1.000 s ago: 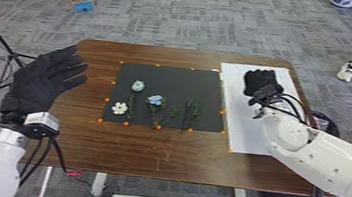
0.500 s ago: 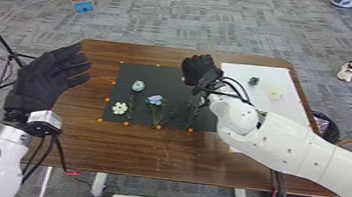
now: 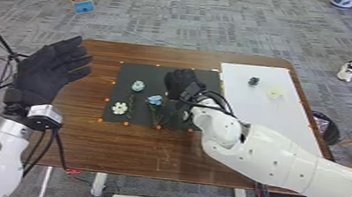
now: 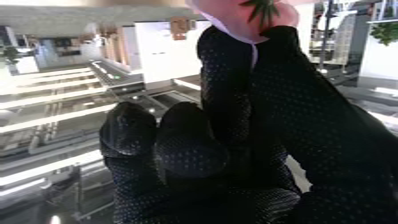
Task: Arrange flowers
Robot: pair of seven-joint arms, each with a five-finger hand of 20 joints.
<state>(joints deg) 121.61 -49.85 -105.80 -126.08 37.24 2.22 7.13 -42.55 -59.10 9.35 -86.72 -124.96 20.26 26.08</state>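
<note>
Pink flower [image 4: 226, 22] pinched at the fingertips of my right hand [image 3: 182, 81], its green leaves [image 4: 259, 11] showing just beyond them. Biggest thing under me is the brown table [image 3: 133, 153], stretching out to both sides of that hand. On it, a white sheet [image 3: 278, 118] lies to the right of my right hand, and a black mat [image 3: 148, 72] sits beneath it, reaching mostly leftward. The glove isn't touching the mat. My left hand [image 3: 42, 72] is well apart from the right, by the table's left edge, fingers straight and somewhat spread, holding nothing. Green stems [image 3: 159, 118] lie on the mat, to the left of my right hand and nearer me. Just beside that hand, on its left and a little nearer me, is a blue flower [image 3: 156, 100]; farther left I've got a pale blue flower [image 3: 139, 86] and, nearer me, a white flower [image 3: 117, 108]. Over on the sheet, well to the hand's right, lies a pale yellow flower [image 3: 275, 94], with a small dark green piece [image 3: 254, 81] between it and the hand.
</note>
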